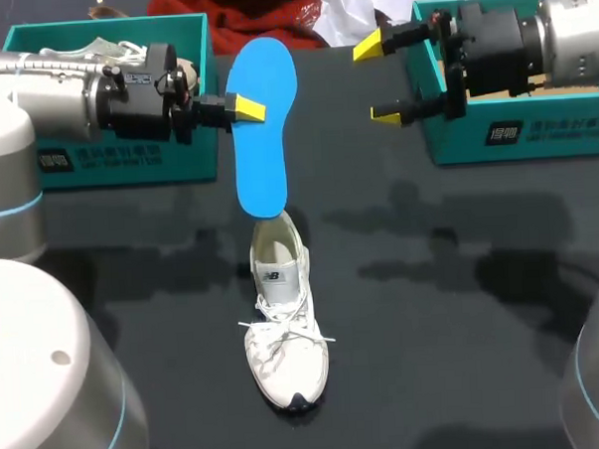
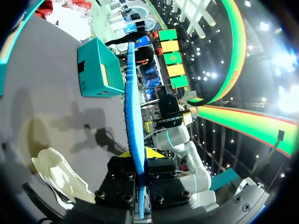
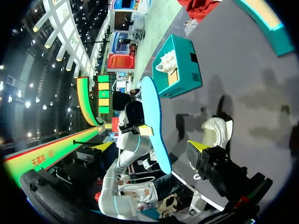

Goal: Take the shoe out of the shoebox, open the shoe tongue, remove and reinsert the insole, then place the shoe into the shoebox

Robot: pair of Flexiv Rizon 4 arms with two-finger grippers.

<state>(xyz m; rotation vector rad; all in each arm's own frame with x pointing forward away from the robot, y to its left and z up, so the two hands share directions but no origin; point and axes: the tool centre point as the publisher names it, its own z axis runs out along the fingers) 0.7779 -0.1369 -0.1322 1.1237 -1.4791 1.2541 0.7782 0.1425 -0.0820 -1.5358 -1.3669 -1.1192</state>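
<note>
Shoe (image 1: pixel 284 335) on table (image 1: pixel 462 307), toe at 6 o'clock. Insole (image 1: pixel 265 156) runs along 6–12, lower end at shoe's collar, pinched edgewise by left gripper (image 1: pixel 247 108). Right gripper (image 1: pixel 385 80), fingers spread, at 2 o'clock, farther off.

Head view: insole (image 1: pixel 264 137) near end covers the shoe (image 1: pixel 284 330) heel, can't tell if they touch. Right arm (image 1: pixel 530 40) blocks most of the right shoebox (image 1: pixel 475 137); frame edge cuts its right end. Left arm (image 1: pixel 65 91) hides part of the left shoebox (image 1: pixel 128 157) interior. Right wrist view: both fingertips (image 3: pixel 198 146) of the right gripper (image 1: pixel 377 80) show, shoe front hidden behind one. Left wrist view: insole seen edge-on only, faces not visible.
</note>
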